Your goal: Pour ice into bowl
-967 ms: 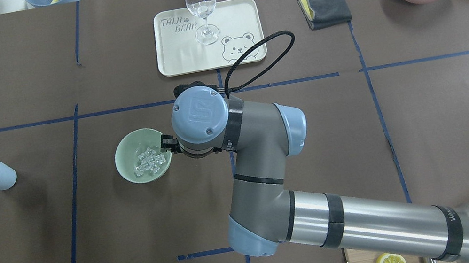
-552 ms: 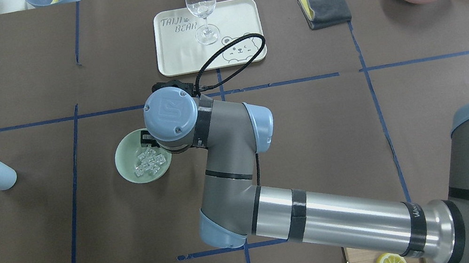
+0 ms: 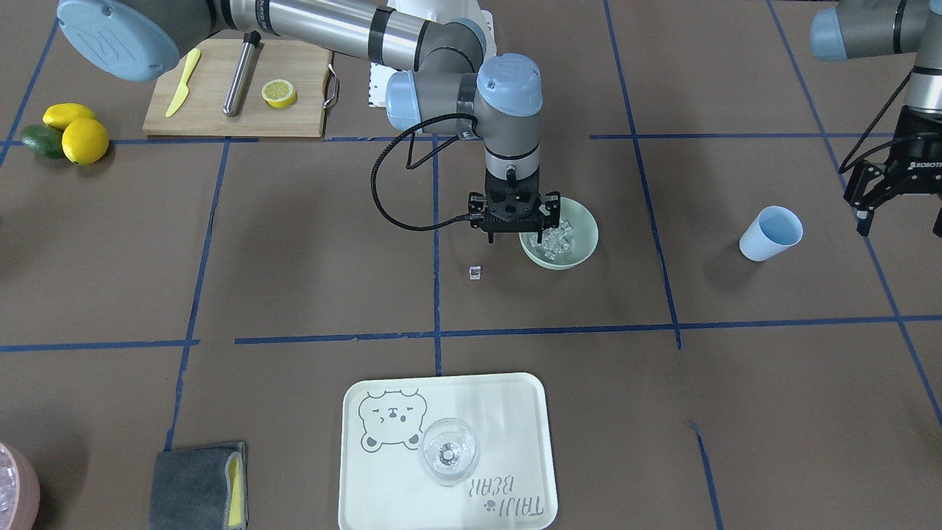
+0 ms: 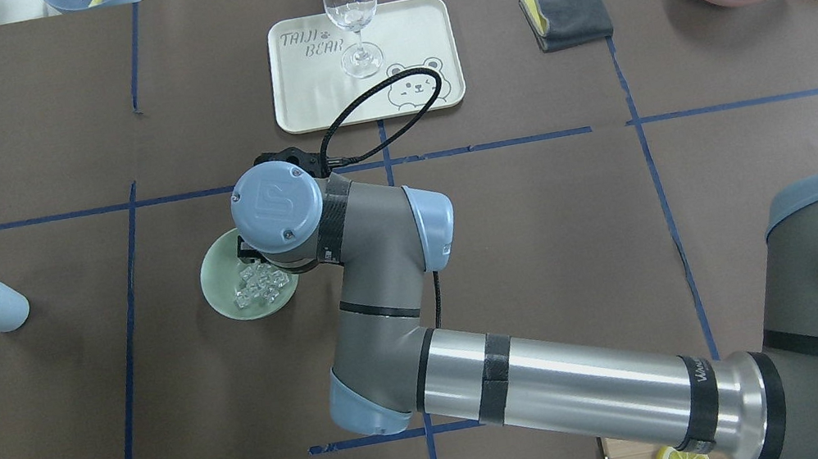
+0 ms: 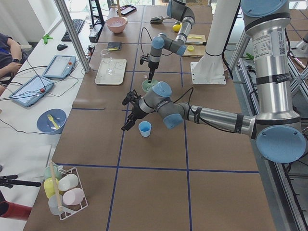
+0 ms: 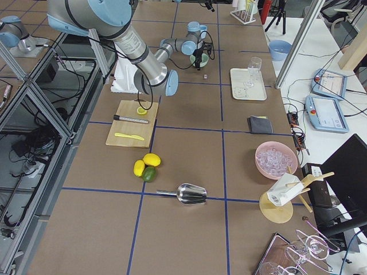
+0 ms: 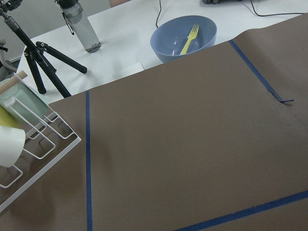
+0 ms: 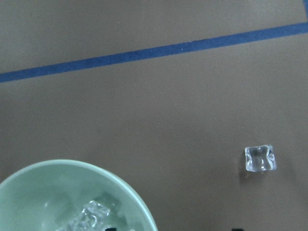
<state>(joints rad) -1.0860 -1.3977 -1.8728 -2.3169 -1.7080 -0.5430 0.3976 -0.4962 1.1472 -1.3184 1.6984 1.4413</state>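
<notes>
Heap of small clear ice cubes (image 4: 259,288) is sitting in the round mint-green matte bowl (image 4: 217,286), with the right gripper (image 3: 515,234) hanging over its rim, jaws apart and empty. Left gripper (image 3: 899,221) is spread wide too, near the light blue plastic cup (image 3: 770,233). One stray clear cube (image 3: 475,273) lies beside the bowl.

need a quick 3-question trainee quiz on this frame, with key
1. True or false: the ice lies in the bowl.
2. Where is the lone cube? A) in the wine glass B) on the table, apart from the bowl C) in the blue cup
3. Which one hangs open by the bowl's rim, holding nothing: the right hand or the left hand?
Key: 1 true; 2 B; 3 the right hand.
</notes>
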